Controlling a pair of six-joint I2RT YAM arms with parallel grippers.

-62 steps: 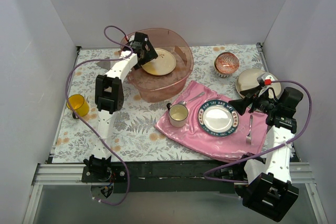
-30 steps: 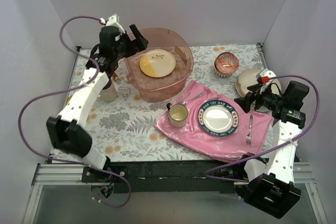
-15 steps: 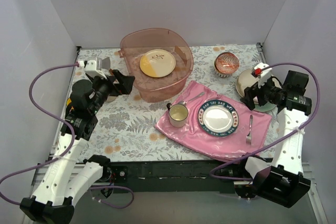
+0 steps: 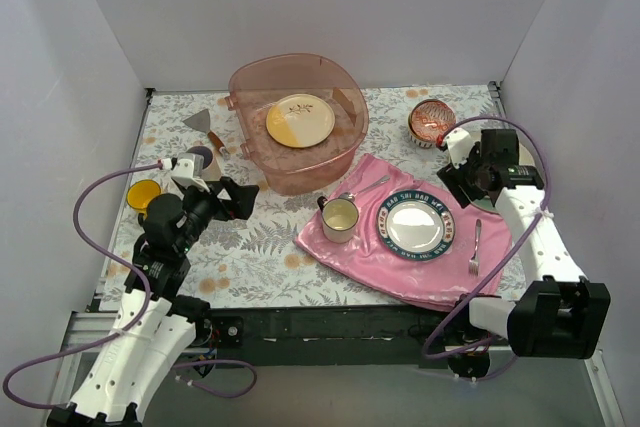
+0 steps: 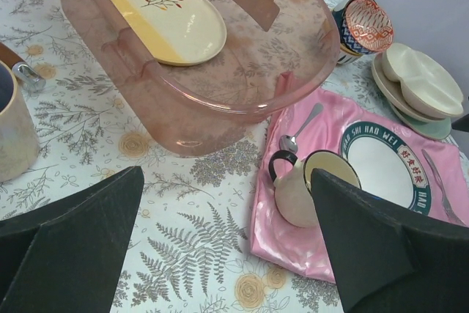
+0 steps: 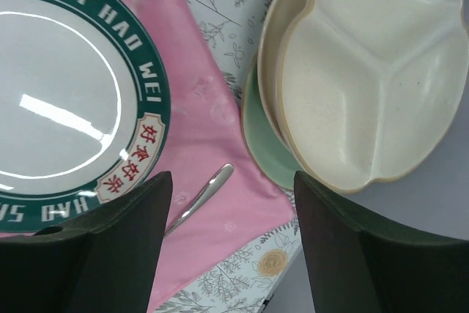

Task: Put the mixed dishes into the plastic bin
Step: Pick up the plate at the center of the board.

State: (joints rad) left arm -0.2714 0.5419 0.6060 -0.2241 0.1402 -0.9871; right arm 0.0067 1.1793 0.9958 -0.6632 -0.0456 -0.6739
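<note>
right pincer (image 6: 231, 251) spread | near cream divided plate (image 6: 366, 71) | plate (image 4: 300, 119) in bin (image 4: 300, 175)

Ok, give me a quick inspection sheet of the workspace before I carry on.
Surface: floral table cover, pink cloth at right.
Job's things: yellow-and-cream plate in plastic bin; divided plate stacked over mint-green plate, red-patterned bowl, yellow mug, pale mug all outside.
Clutter: lettered plate, cream cup, fork, spoon on cloth; spatula by bin.
Grippers: left gripper, right gripper open, empty.
Cables: purple loops, no snag seen.
Surroundings: grey walls.

Bin (image 4: 300, 169) is pinkish-brown, cloth (image 4: 350, 252) pink, tablecloth (image 4: 250, 237) fern-patterned.
</note>
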